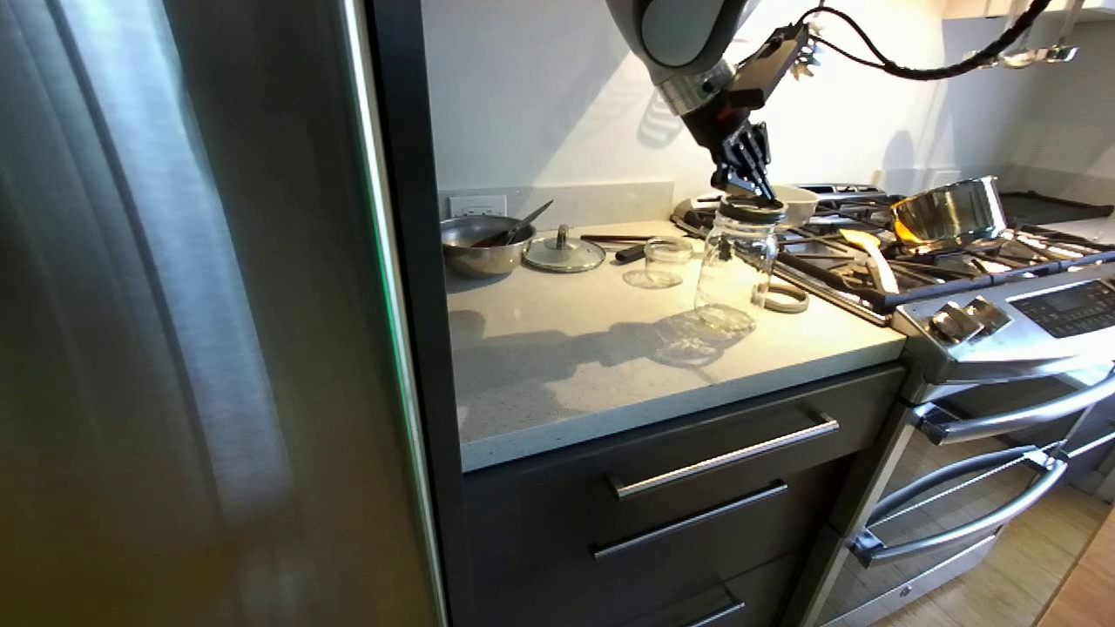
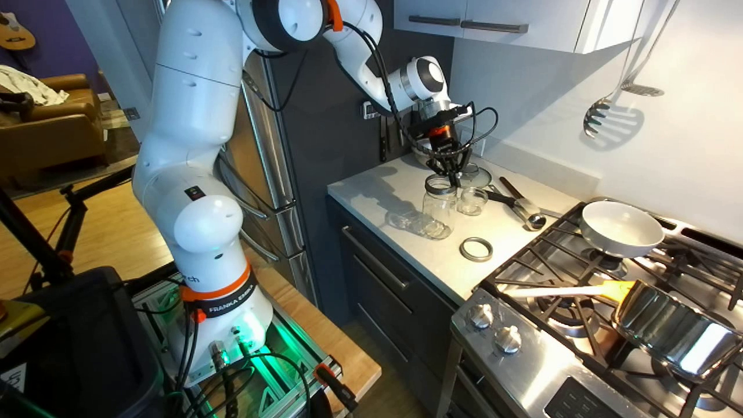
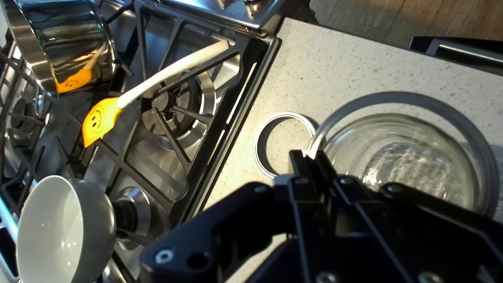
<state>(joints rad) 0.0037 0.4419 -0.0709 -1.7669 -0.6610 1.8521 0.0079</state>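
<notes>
Kitchen: robot arm (image 2: 194, 133) bent over a pale counter (image 2: 441, 262), its gripper (image 3: 310, 156) w/ both fingers together, pinched on the edge of a metal ring (image 2: 439, 190) that circles the mouth of a tall glass jar (image 1: 736, 270). Wrist view shows the ring's edge running in btwn the fingertips, w/ the clear inside of the jar right alongside. Jar stands upright on the counter, nr the stove (image 2: 543, 371).

Beside it, on the stove side, a loose ring (image 3: 289, 115) lies flat on the counter. Toward the wall (image 2: 696, 157) sits a small jar (image 2: 472, 201), also clear glass; past that, a pot lid (image 1: 556, 258) w/ its knob up & a steel bowl (image 1: 488, 259) w/ a utensil (image 1: 531, 221) propped inside.

On the stove, a spatula (image 3: 173, 74) w/ white handle & yellow smiley head lies nr a steel pot (image 2: 676, 331), which is tilted; a white bowl (image 3: 96, 228) stands twd the back. Pasta spoon (image 2: 597, 113) & skimmer (image 2: 643, 90) hang agst the wall. Tall fridge (image 1: 218, 305) at the counter's far end from the stove, dark drawers (image 1: 540, 531) below.
</notes>
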